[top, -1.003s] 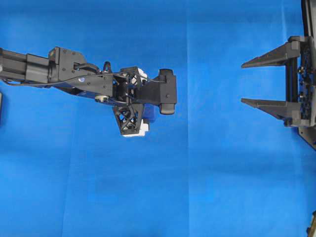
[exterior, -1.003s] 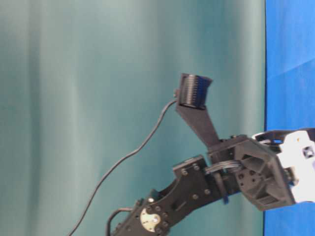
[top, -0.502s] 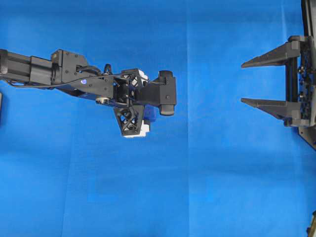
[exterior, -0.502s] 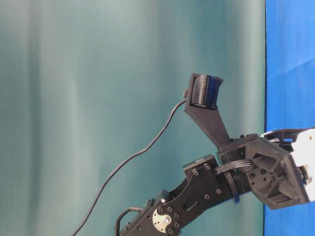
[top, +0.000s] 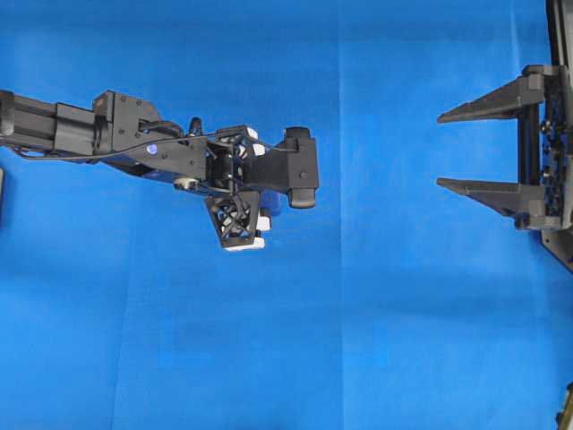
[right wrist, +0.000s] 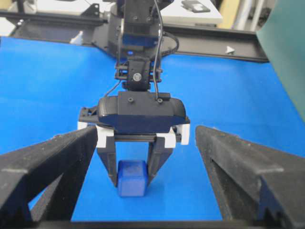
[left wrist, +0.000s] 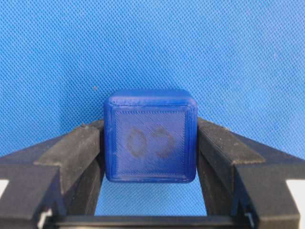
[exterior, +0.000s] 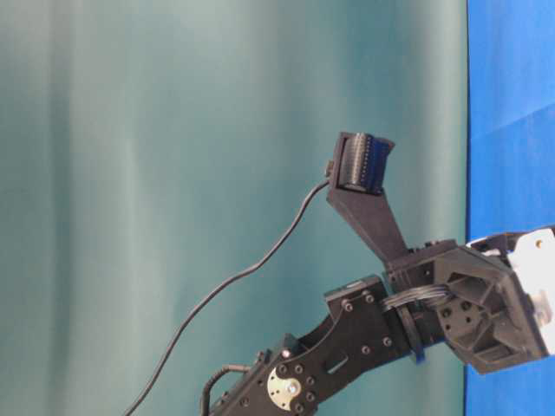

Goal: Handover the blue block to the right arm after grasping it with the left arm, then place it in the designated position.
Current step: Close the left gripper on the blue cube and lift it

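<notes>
The blue block (left wrist: pixel 150 136) is a dark navy cube resting on the bright blue cloth (top: pixel 376 296). My left gripper (left wrist: pixel 150 129) points straight down over it. Its two black fingers (left wrist: pixel 76 150) press the block's left and right sides, so it is shut on the block. The right wrist view shows the block (right wrist: pixel 132 178) between the left gripper's fingertips, touching the cloth. From overhead the left gripper (top: pixel 260 188) sits left of centre and its wrist hides part of the block. My right gripper (top: pixel 439 150) waits at the right edge, open and empty, pointing at the left arm.
The cloth covers the whole table. A teal backdrop (exterior: pixel 173 173) fills the table-level view behind the left arm (exterior: pixel 364 338) and its cable. A black frame (right wrist: pixel 214 40) runs along the far edge. A dark object (top: pixel 2 193) shows at the left edge.
The left gripper's jaws have drawn together from wide open until they grip the block. The left wrist shifted slightly. The right arm has not moved.
</notes>
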`<state>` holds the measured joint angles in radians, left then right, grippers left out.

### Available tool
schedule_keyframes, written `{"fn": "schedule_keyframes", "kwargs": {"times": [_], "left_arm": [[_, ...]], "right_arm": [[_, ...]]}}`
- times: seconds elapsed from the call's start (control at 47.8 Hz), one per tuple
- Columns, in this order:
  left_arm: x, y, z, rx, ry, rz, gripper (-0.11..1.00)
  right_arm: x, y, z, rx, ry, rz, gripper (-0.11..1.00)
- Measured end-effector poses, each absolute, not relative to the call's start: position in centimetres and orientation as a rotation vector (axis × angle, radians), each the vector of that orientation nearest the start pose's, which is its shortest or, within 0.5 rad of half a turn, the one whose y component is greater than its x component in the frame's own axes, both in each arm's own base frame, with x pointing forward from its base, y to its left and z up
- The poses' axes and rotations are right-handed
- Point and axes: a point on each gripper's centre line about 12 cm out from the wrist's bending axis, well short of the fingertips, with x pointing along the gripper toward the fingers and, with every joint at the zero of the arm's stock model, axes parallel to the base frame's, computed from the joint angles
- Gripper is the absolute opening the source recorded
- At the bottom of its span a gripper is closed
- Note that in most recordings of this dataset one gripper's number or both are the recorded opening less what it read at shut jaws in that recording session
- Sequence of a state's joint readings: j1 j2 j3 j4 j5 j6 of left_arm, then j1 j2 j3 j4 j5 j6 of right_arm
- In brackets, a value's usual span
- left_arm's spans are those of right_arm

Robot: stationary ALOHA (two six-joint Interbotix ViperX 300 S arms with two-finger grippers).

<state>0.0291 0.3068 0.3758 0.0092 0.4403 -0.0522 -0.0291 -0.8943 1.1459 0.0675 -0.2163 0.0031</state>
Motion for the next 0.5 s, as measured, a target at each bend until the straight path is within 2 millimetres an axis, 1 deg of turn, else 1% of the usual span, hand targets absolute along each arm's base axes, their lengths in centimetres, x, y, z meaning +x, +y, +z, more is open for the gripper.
{"fn": "schedule_keyframes", "kwargs": {"times": [0.355,0.397,0.502], "left_arm": [[43.1,1.0,10.0,-0.046,1.131,0.046,0.49],[43.1,0.8,10.2,-0.044,1.136,0.043,0.49],[42.9,0.3,11.5,-0.037,1.144,0.033,0.49]], "right_arm": [[21.2,-0.8,28.4,0.069,0.031,-0.045,0.96],[21.2,-0.8,28.4,0.069,0.031,-0.045,0.96],[21.2,-0.8,28.4,0.069,0.031,-0.045,0.96]]}}
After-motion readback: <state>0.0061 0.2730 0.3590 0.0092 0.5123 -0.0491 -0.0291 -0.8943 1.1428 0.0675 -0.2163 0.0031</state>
